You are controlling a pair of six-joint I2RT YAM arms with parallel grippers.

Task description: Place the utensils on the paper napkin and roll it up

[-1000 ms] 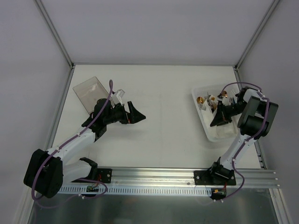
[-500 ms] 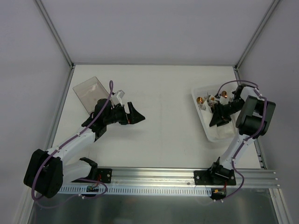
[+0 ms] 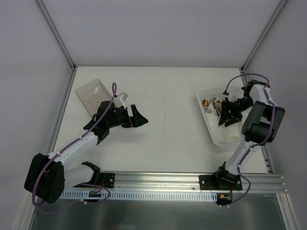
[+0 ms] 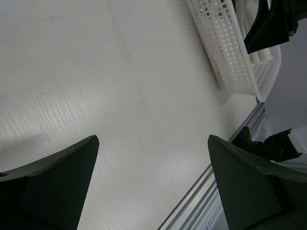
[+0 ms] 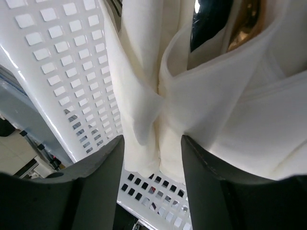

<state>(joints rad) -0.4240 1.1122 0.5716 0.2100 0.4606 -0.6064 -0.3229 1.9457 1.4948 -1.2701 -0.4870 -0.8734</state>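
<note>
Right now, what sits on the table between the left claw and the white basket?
Nothing. The table is bare between the left gripper and the white tray; the top view and the left wrist view both show it.

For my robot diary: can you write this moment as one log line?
left jaws: open above table | right jaws: apart around napkin fold in tray

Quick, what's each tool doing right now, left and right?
Left tool: open, empty.
Right tool: open around a fold of the paper napkin; no grip evident.
</note>
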